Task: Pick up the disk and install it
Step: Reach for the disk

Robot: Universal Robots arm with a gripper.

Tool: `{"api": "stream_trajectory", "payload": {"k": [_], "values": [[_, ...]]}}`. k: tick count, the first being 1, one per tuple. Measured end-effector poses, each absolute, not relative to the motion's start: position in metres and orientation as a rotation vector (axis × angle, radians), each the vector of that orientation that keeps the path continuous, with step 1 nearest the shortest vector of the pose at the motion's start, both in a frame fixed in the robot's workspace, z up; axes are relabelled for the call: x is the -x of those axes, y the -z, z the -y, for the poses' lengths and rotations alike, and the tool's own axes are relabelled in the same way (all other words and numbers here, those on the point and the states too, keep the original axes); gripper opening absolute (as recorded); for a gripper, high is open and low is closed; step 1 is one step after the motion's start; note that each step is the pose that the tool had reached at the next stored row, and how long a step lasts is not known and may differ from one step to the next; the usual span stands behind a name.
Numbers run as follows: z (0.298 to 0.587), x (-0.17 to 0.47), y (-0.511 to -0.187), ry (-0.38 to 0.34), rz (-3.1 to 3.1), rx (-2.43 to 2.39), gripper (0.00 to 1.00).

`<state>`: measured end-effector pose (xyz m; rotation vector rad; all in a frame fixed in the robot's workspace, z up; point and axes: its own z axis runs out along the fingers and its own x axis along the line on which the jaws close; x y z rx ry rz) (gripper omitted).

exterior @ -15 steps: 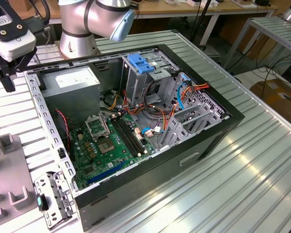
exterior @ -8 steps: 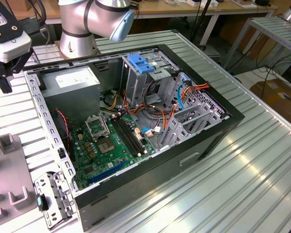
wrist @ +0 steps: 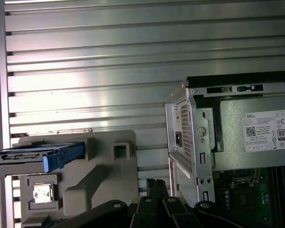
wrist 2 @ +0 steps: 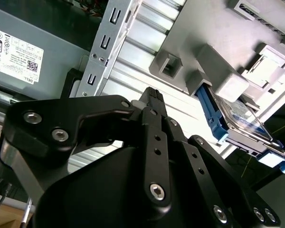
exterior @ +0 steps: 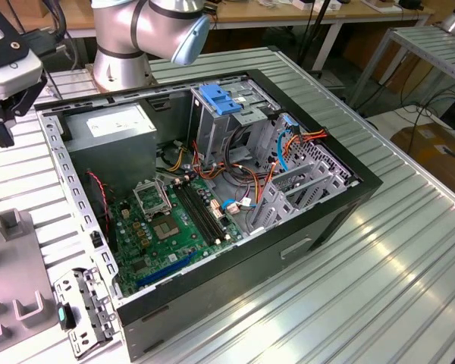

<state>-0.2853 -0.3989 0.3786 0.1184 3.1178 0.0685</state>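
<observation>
The disk [wrist 2: 230, 124], a dark drive in a bright blue carrier, stands on edge in a slot of the grey holder block [wrist 2: 199, 33]. In the first wrist view the disk [wrist: 38, 156] sticks out sideways over the same holder [wrist: 109, 175]. My gripper [wrist 2: 153, 95] hangs over the ribbed aluminium table between the holder and the computer case, apart from the disk. Its black fingertips [wrist: 153, 183] lie together with nothing between them. The exterior view shows the gripper [exterior: 1, 135] at the far left, beside the case's corner.
The open computer case [exterior: 303, 235] lies in the middle of the table, with a power supply [exterior: 114, 125], a motherboard [exterior: 174, 220], loose cables and a grey drive cage topped by a blue latch [exterior: 220, 98]. The arm's base [exterior: 125, 53] stands behind it. A metal bracket [exterior: 83, 311] lies front left.
</observation>
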Motion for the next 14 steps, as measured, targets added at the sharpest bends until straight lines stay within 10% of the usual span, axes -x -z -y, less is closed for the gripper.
{"api": "stream_trajectory", "payload": {"k": [14], "values": [[0.399,0.300,-0.378,-0.069,-3.118,-0.118,0.11]]}}
